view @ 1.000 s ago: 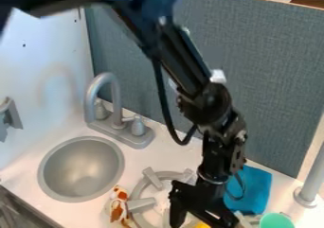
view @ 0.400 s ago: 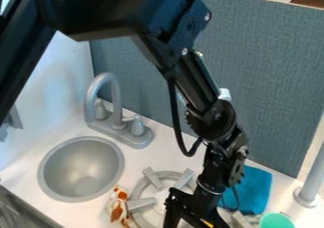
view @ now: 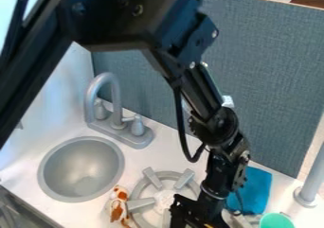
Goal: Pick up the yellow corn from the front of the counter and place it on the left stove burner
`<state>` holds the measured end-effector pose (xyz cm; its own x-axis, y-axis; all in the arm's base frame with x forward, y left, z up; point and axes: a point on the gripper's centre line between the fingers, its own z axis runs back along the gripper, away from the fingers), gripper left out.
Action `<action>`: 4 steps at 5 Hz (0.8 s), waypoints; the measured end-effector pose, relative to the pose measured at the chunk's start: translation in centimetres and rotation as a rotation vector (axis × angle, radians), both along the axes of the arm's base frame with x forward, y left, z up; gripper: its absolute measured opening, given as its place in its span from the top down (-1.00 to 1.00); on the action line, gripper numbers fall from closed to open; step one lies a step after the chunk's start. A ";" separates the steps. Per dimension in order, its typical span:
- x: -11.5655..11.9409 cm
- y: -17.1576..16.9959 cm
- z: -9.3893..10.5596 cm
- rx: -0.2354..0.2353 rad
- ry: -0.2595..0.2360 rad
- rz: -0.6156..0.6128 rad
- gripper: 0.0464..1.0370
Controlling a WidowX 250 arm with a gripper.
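In the camera view, the gripper (view: 190, 215) hung low over the near right part of the stove burner (view: 140, 204). Whether it was open, closed or clamped on something could not be told. Right beside it, at the near edge, lay a small yellow piece (view: 207, 225), too little seen to say whether the gripper touched it or what it was. Its weight and stiffness were equally unclear; a gentle grip across a narrow part, well clear of the burner's bars, seemed the prudent hold.

Just left of the burner lay a white and orange figure (view: 118, 206), small and probably light; its rounded middle looked the best place to take it, as its ends might turn in the grip. The blue cloth (view: 255, 189), beyond the gripper to the right, looked limp and soft, best pinched at a raised fold. The green cup (view: 276, 220), near and to the right, seemed light and smooth, liable to slip or tip, so its wall was the sounder hold. Farther left were the sink (view: 81, 169) and, beyond it, the faucet (view: 104, 83).
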<state>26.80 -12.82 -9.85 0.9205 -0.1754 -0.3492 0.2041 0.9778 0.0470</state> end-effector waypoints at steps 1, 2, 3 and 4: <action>-0.2 0.1 -0.8 0.014 0.023 0.008 -0.82; -0.2 0.1 -1.4 0.026 0.033 0.010 -0.29; -0.6 0.3 -1.2 0.026 0.021 0.017 -0.26; -0.6 0.5 2.5 -0.014 -0.070 0.029 -0.26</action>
<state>26.23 -12.28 -7.37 0.9473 -0.1531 -0.2815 0.1727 0.9839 0.0462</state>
